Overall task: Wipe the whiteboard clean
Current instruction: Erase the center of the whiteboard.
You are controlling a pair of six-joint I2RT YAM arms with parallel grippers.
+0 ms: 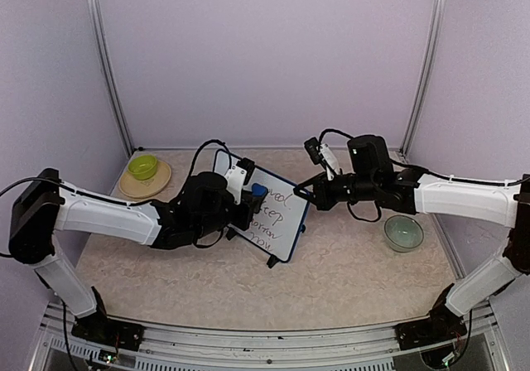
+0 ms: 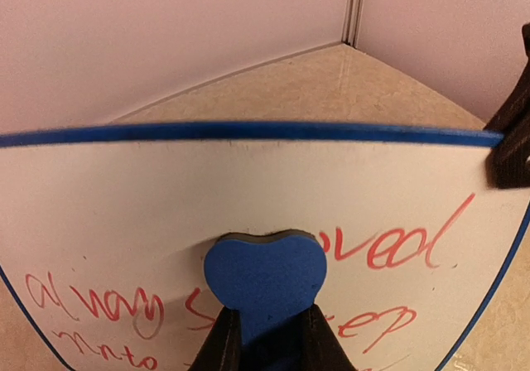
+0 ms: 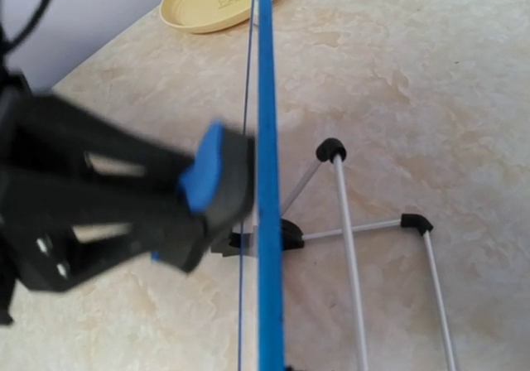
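The whiteboard (image 1: pixel 277 222) stands tilted on its silver-grey fold-out legs (image 3: pixel 348 222) mid-table, with handwritten marker lines across its face (image 2: pixel 397 251). My left gripper (image 2: pixel 269 325) is shut on a blue heart-shaped eraser (image 2: pixel 265 276), which presses flat against the upper middle of the board, between two written words. From above, the eraser (image 1: pixel 258 191) sits near the board's top edge. My right gripper (image 1: pixel 305 190) is shut on the whiteboard's right frame edge, seen as a black clamp (image 2: pixel 512 143) in the left wrist view. The right wrist view looks along the blue frame (image 3: pixel 269 180) edge-on.
A yellow-green bowl (image 1: pixel 143 166) rests on a tan plate (image 1: pixel 132 190) at the back left. A pale green bowl (image 1: pixel 403 232) sits on the table to the right, below my right arm. Purple walls close in three sides.
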